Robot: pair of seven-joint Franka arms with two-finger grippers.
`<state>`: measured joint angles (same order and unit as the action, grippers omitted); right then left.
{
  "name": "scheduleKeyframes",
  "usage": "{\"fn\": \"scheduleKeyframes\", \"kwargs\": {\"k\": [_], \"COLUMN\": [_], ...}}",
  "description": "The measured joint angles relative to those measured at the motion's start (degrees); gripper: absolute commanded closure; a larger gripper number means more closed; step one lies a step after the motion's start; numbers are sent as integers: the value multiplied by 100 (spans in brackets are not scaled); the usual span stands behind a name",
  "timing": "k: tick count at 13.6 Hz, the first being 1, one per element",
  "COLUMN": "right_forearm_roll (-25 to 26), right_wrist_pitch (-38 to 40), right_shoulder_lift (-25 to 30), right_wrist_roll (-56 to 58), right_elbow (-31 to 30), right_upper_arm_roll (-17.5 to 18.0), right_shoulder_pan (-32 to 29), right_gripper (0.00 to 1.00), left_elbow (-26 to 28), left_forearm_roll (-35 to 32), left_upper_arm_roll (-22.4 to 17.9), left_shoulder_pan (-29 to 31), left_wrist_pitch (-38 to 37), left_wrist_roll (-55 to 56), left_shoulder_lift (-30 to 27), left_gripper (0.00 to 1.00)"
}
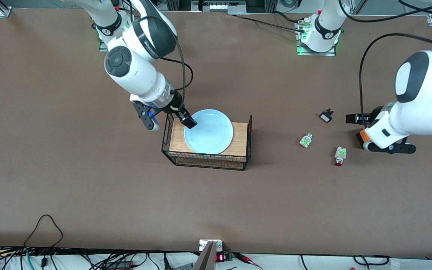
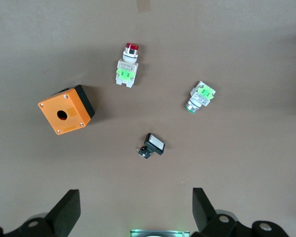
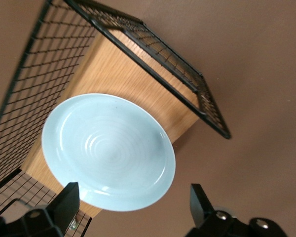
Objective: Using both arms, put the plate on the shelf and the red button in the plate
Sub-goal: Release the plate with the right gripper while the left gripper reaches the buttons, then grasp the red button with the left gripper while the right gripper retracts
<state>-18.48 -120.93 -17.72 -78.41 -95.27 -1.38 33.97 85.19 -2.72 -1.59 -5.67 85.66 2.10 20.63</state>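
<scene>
The light blue plate (image 1: 208, 131) lies flat on a wooden board (image 1: 239, 138) in a black wire basket (image 1: 204, 164) at mid-table. My right gripper (image 1: 171, 125) is open and empty over the basket's end toward the right arm's end; in the right wrist view (image 3: 133, 207) its fingers straddle the plate's (image 3: 108, 150) rim without touching. The red button (image 1: 339, 155) lies on the table toward the left arm's end. My left gripper (image 2: 134, 212) is open and empty, high above the small parts, with the red button (image 2: 127, 69) in its view.
A white-green part without a red cap (image 1: 306, 140) (image 2: 201, 96) and a small black-and-white part (image 1: 326, 116) (image 2: 152, 144) lie near the button. An orange box with a hole (image 2: 66, 109) sits beside them, partly under the left arm (image 1: 362, 135).
</scene>
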Motion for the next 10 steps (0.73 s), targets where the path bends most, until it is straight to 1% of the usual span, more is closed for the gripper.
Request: {"fn": "scheduleKeyframes", "kwargs": {"k": [3,5,7,10], "right_forearm_roll": [580,904,1237,1635], "right_wrist_pitch": [972,1538,1877,2135], "right_shoulder_lift": [498,678,702,703], "right_wrist_roll": [434,1017,1829,3312], "right_elbow": [274,466,599,669], "right_upper_arm_roll": [-159,-199,-239,-281], "right_shoulder_pan": [-53,-208,-512,-1299], "right_gripper": [0,0,0,0], "left_elbow": [-1,67,323,1130], "left_forearm_roll": [-141,-255,-409,-438], "left_upper_arm_roll": [2,-3,-22,-53], "left_shoulder_pan": [1,16,56,301], "left_wrist_pitch": [56,580,1504,3326], "left_wrist_roll": [0,-106,-399,-1152], "left_shoulder_lift": [200,555,950,1202], "left_gripper": [0,0,0,0]}}
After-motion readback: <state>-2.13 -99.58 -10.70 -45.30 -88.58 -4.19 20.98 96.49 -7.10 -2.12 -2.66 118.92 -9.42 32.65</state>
